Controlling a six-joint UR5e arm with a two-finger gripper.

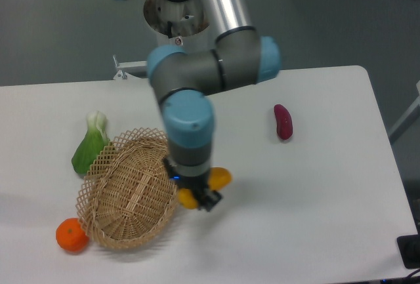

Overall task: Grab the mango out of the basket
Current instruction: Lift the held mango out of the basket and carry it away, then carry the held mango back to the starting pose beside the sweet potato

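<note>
At the far left an orange (pixel 71 236) sits on the worktop (pixel 315 199), touching or nearly touching the lower left rim of the basket (pixel 128 192). Above it a leafy green (pixel 90 147) lies just beside the basket's upper left edge. The basket itself shows only bare weave inside.

Just right of the basket's rim, the gripper (pixel 200 195) hangs under the arm's wrist, clenched on the mango (pixel 220 178). The fruit is out of the basket and appears to hang over bare worktop rather than rest on it, though height is hard to judge from this angle. One yellow end pokes out to the right of the wrist and another bit shows at lower left, so the fruit lies crosswise between the fingers, mostly hidden by the wrist.

The likely trouble: a smooth, long fruit pinched across its width could twist or slip out if the arm swings fast. If it dropped, it would probably land on the worktop beside the basket and roll.

Well apart to the right, a purple sweet potato (pixel 283 122) lies alone.
</note>
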